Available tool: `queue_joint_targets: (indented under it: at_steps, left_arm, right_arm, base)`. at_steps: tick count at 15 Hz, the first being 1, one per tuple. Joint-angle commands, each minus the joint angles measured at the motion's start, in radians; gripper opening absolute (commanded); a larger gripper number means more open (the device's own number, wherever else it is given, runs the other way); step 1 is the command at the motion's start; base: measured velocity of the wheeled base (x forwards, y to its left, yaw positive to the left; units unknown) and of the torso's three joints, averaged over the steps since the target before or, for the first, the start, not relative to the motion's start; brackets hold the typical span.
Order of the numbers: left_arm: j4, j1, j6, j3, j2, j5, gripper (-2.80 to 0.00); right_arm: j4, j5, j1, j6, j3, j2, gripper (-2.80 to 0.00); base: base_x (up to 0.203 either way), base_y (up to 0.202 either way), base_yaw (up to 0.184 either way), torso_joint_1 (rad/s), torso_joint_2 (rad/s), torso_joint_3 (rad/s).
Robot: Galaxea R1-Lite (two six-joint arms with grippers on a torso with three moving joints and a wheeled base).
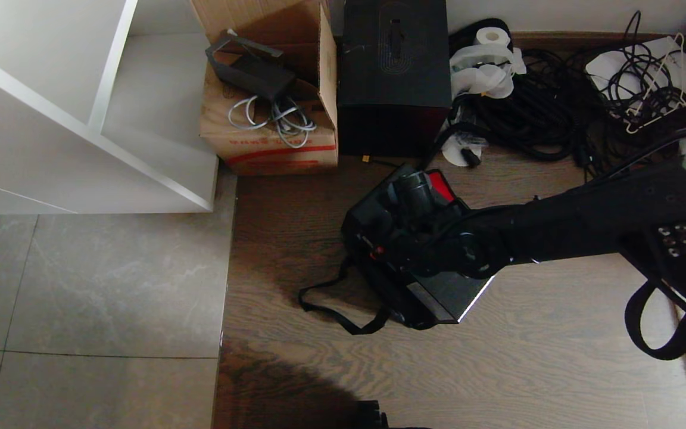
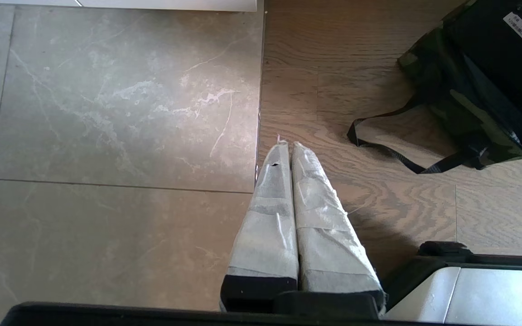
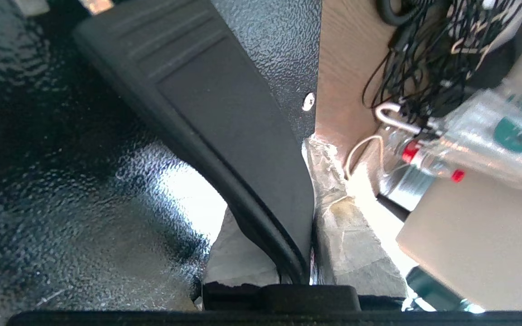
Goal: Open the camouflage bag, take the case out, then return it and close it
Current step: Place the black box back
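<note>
One camouflage fabric bag [image 1: 379, 298], one flat black hard case [image 1: 438, 292], one brown cardboard box [image 1: 271, 143], one tall black box [image 1: 393, 77], one white toilet-paper roll [image 1: 492, 37] on the floor.

Right tool [image 3: 306, 217] clamped tight; left tool [image 2: 287, 146] closed.

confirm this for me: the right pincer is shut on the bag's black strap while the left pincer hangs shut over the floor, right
Not quite. The right pincer is shut on the case's handle, not on the strap; the right wrist view shows the black handle pinched between its fingers. The strap lies loose on the wooden floor in the head view. The rest holds: the left pincer hangs shut over the floor.
</note>
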State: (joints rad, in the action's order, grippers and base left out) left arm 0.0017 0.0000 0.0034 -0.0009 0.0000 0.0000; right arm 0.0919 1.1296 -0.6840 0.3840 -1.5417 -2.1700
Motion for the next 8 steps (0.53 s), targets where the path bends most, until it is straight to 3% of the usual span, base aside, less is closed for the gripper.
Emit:
queue_joint_targets:
  at_steps: [1, 8]
  left_arm:
    - [0.0, 0.0, 0.0, -0.001, 0.0, 0.0, -2.8]
    - [0.0, 0.0, 0.0, -0.001, 0.0, 0.0, -2.8]
  right_arm:
    - [0.0, 0.007, 0.0, -0.01, 0.011, 0.005, -2.8]
    - [-0.007, 0.05, 0.0, -0.042, 0.104, 0.017, -2.8]
  base:
    - [0.0, 0.0, 0.0, 0.0, 0.0, 0.0]
    - [0.0, 0.0, 0.0, 0.0, 0.0, 0.0]
